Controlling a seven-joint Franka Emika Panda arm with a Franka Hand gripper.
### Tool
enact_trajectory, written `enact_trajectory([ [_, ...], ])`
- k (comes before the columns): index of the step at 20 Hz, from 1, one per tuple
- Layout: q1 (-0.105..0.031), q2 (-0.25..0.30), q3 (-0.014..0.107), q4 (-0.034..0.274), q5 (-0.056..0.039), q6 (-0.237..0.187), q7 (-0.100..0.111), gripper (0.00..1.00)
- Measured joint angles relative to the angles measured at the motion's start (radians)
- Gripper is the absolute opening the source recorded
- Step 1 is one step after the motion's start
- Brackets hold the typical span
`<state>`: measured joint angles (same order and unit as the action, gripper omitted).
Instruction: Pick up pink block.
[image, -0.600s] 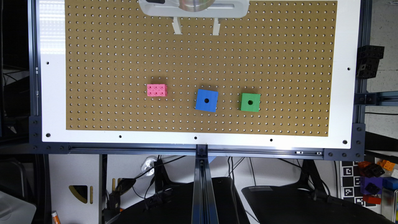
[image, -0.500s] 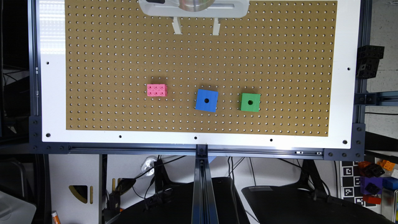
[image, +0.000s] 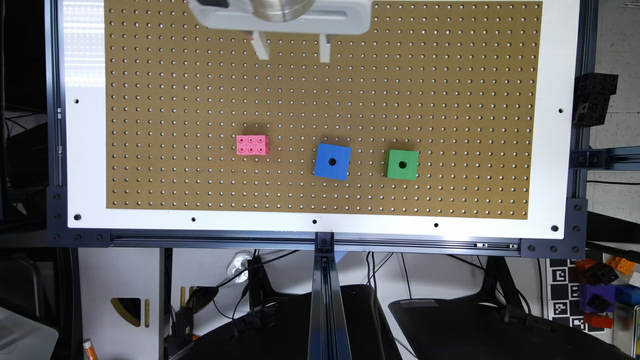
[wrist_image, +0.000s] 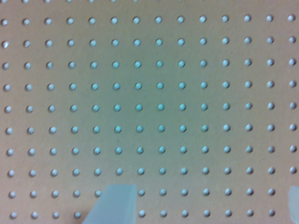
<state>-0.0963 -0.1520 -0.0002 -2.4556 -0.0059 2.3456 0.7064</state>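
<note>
- Brown pegboard is covering the counter, and I am watching three blocks sitting on it in a rough row, nearer the front rail than the hand.
- I am seeing the pink block lying flat toward the exterior view's left of that row, its six darker holes facing up, with nothing touching it.
- I am seeing the blue cube sitting near it toward the exterior view's right, slightly turned, one hole on top.
- I am seeing the green cube resting beyond the blue one, farther toward the exterior view's right, apart from it.
- I am finding the hand hanging at the far edge of the board, well apart from the pink block and carrying nothing.
- I am reading its fingers as spread wide in the wrist view, one pale tip at each side with bare pegboard between them.
</note>
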Motion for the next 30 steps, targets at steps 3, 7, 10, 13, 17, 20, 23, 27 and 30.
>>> enact_trajectory([
  [3, -0.003, 0.075, 0.000, 0.075, 0.0000, 0.000, -0.001, 1.00],
  [7, -0.019, 0.193, 0.000, 0.196, -0.0004, 0.000, -0.012, 1.00],
  [10, -0.031, 0.236, 0.000, 0.238, -0.0004, 0.000, -0.024, 1.00],
  [13, -0.035, 0.240, 0.000, 0.243, -0.0004, 0.000, -0.026, 1.00],
  [17, -0.043, 0.240, 0.000, 0.244, -0.0010, 0.000, -0.032, 1.00],
  [20, -0.065, 0.240, 0.000, 0.246, -0.0011, 0.000, -0.056, 1.00],
  [23, -0.080, 0.240, 0.000, 0.248, -0.0011, 0.000, -0.072, 1.00],
  [27, -0.086, 0.240, 0.000, 0.249, -0.0011, 0.000, -0.078, 1.00],
  [30, -0.090, 0.240, 0.000, 0.250, -0.0011, 0.000, -0.081, 1.00],
])
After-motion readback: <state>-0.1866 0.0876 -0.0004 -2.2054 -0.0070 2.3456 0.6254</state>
